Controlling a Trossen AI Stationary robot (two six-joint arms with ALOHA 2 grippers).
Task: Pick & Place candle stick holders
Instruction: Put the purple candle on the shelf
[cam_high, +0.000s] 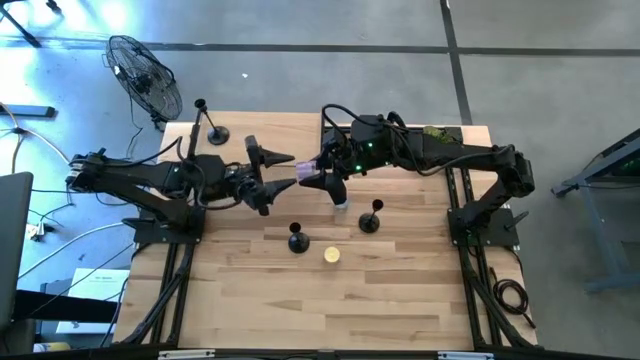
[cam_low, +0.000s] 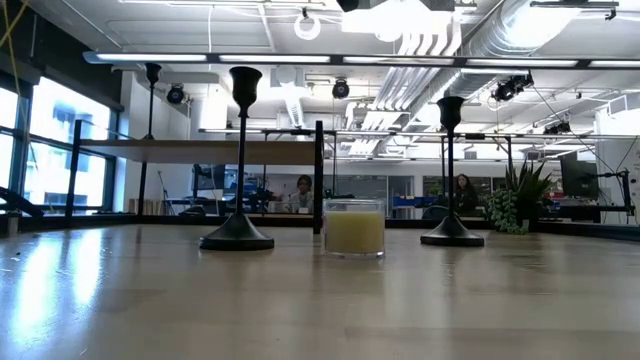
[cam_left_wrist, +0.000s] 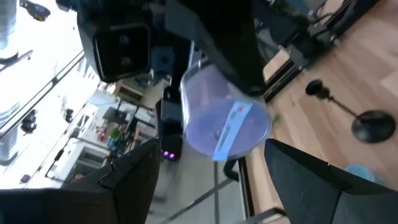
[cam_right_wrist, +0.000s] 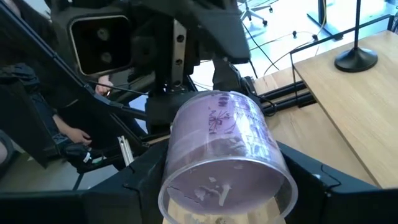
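Three black candle stick holders stand upright on their round bases: one (cam_high: 207, 128) at the far left, one (cam_high: 298, 239) at mid-table, and one (cam_high: 372, 218) right of it. All three of them show in the low view (cam_low: 240, 160) (cam_low: 450, 172). Above the table's middle my right gripper (cam_high: 320, 176) is shut on a purple candle jar (cam_high: 309, 172). My left gripper (cam_high: 278, 180) stands open and level just left of the jar. It faces the jar's labelled bottom (cam_left_wrist: 227, 124), with its fingers (cam_left_wrist: 311, 180) short of it. My right gripper pinches the purple jar's round side wall (cam_right_wrist: 180, 152) between its two fingers (cam_right_wrist: 134, 186), which lie across the jar. They come from the table's right, slanting slightly down. The jar lies on its side, lifted clear, mouth toward my right wrist and bottom toward the left gripper.
A yellow candle in a glass (cam_high: 331, 255) (cam_low: 354, 228) stands near the mid-table holder. A small pale-blue thing (cam_high: 341, 203) sits under the right gripper. A fan (cam_high: 145, 75) stands beyond the far left corner. People show in the room behind.
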